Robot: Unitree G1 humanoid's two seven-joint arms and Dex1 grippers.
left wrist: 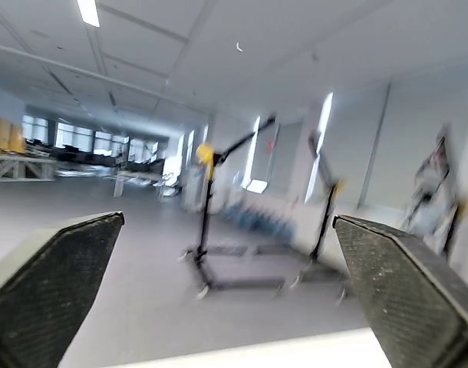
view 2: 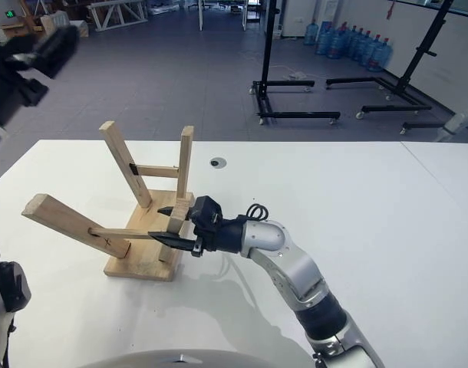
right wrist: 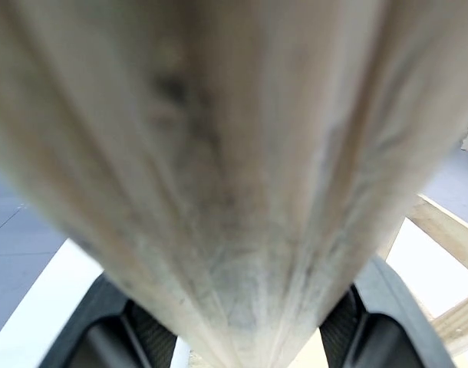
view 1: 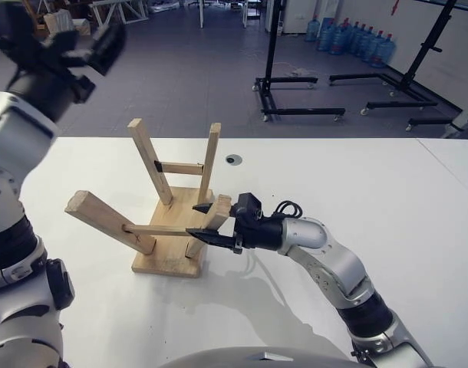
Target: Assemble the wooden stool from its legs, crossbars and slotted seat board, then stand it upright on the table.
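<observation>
The right gripper (view 1: 204, 221) is clamped on the stool leg (view 1: 216, 217) at the seat board's (view 1: 169, 259) near right corner, its black fingers (view 1: 212, 238) narrowed against two opposite faces of the wood. The seat board lies flat on the white table (view 1: 349, 184), with the legs pointing up from it and crossbars (view 1: 180, 168) joining them in pairs. The left gripper (left wrist: 228, 224) hangs high, far off the seat board's left side, spread wide and holding nothing. The right wrist view brings the held leg's grain up close between the finger pads (right wrist: 376, 310). The left wrist view looks out to black rolling stands (left wrist: 211, 253). A small dark mark on the tilted leg (view 2: 65, 218) at the seat board's near left corner is an x.
</observation>
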